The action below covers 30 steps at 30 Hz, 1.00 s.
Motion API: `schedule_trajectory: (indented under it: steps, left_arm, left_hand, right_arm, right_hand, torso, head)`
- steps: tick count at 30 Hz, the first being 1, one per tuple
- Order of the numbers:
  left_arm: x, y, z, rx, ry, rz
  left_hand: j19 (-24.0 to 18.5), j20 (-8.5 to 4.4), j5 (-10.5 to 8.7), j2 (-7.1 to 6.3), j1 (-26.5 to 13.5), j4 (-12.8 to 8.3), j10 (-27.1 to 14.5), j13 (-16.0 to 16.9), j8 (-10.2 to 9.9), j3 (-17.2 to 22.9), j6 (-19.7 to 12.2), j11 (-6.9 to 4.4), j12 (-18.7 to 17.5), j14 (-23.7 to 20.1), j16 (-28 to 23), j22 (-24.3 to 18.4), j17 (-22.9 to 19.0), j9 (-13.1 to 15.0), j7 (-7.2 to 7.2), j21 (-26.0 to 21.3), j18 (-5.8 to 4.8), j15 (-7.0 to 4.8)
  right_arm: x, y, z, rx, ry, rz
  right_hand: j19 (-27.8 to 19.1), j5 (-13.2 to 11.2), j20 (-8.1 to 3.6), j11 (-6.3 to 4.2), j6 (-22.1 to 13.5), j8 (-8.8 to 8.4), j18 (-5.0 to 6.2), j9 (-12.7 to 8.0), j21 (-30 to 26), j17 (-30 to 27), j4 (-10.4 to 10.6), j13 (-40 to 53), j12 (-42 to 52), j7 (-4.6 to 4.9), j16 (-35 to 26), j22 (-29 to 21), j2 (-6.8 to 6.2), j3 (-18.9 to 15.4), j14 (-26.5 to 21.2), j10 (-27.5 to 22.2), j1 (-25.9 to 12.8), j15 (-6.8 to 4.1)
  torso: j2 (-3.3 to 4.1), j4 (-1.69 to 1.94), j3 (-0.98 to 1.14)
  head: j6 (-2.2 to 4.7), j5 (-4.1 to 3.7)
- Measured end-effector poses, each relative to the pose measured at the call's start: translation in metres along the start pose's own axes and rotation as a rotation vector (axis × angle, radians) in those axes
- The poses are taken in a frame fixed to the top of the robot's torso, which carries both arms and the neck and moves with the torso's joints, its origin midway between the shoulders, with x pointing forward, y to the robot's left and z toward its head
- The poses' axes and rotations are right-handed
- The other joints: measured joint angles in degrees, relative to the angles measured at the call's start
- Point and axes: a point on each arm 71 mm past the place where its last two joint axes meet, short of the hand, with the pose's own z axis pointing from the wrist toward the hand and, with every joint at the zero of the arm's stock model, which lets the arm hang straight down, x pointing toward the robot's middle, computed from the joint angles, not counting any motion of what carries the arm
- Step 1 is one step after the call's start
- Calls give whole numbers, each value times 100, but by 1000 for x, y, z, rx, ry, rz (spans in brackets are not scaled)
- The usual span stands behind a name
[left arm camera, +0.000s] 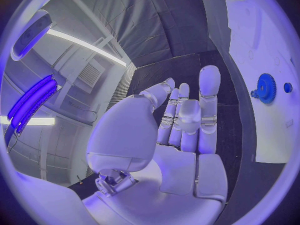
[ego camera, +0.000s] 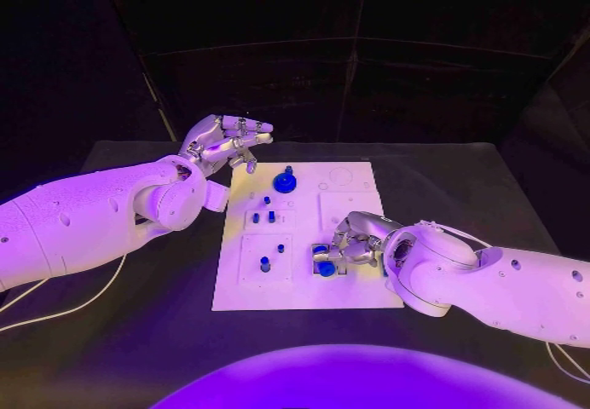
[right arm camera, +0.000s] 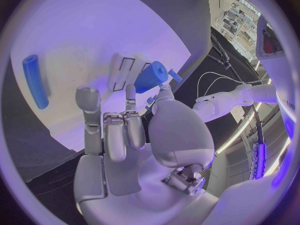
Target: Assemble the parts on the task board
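Note:
The white task board (ego camera: 356,204) lies in the middle of the black table. A blue gear (ego camera: 286,181) (left arm camera: 267,88) stands near its far edge. Small blue pegs (ego camera: 263,218) stand in the slots on the board's left half. My left hand (ego camera: 228,141) (left arm camera: 181,130) hovers over the board's far left corner, beside the gear, fingers apart and palm bare. My right hand (ego camera: 350,243) (right arm camera: 128,130) rests low over the board's near right part. Its thumb and a fingertip pinch a short blue cylinder (right arm camera: 152,76) (ego camera: 326,268) at a dark slot there.
A longer blue bar (right arm camera: 35,80) lies on the board (right arm camera: 81,40) near the right hand. White cables (ego camera: 61,307) trail over the table at the near left. Bare black table (ego camera: 147,358) surrounds the board.

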Motion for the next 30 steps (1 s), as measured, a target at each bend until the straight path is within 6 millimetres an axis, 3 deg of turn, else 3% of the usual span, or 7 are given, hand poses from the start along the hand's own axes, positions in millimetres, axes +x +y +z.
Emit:
schedule_trajectory:
  steps: [6,15,17,25,30]
  left_arm:
    - [0,0,0,0,0,0]
    - [0,0,0,-1,-1,0]
    - [-1,0,0,-1,-1,0]
    - [-1,0,-1,-1,-2,0]
    - [-1,0,-1,-1,-2,0]
  left_hand:
    - [0,0,0,0,0,0,0,0,0,0,0,0,0,0,0,0,0,0,0,0,0,0]
    - [0,0,0,0,0,0,0,-1,0,0,0,0,0,0,0,0,0,0,0,0,0,0]
    - [0,0,0,0,0,0,0,-1,0,0,0,0,0,0,0,0,0,0,0,0,0,0]
    - [0,0,0,0,0,0,0,-1,0,0,0,0,0,0,0,0,0,0,0,0,0,0]
    - [0,0,0,0,0,0,0,-1,0,0,0,0,0,0,0,0,0,0,0,0,0,0]
  right_arm:
    - [-1,-1,0,2,-11,5]
    - [-2,1,-4,-12,-18,10]
    - [-2,2,-6,-19,-18,11]
    - [-2,4,-11,-49,-14,7]
    - [-2,6,-11,-63,-12,0]
  right_hand:
    - [0,-145,0,0,-23,-21,0,36,-21,0,14,0,-24,22,0,-7,-157,183,0,0,-218,0]
    - [0,-53,0,0,-23,-21,0,68,-21,0,-10,0,-24,22,0,-7,-121,333,0,0,-266,0]
    - [0,21,0,0,-23,-21,0,86,-21,0,-44,0,-24,22,0,-3,-57,367,0,0,-152,0]
    - [0,350,0,0,8,-21,0,172,-21,4,-297,0,-23,-8,0,24,-9,486,-21,0,649,-20]
    - [0,436,0,0,25,-21,0,197,-21,4,-377,0,-23,8,0,45,14,472,-21,0,775,-20]
  torso:
    - [2,0,-1]
    - [2,-9,1]
    - [2,-9,3]
    - [-1,-10,3]
    - [-2,-9,0]
  head:
    - [1,7]
    - [5,13]
    - [2,13]
    - [6,4]
    - [9,-7]
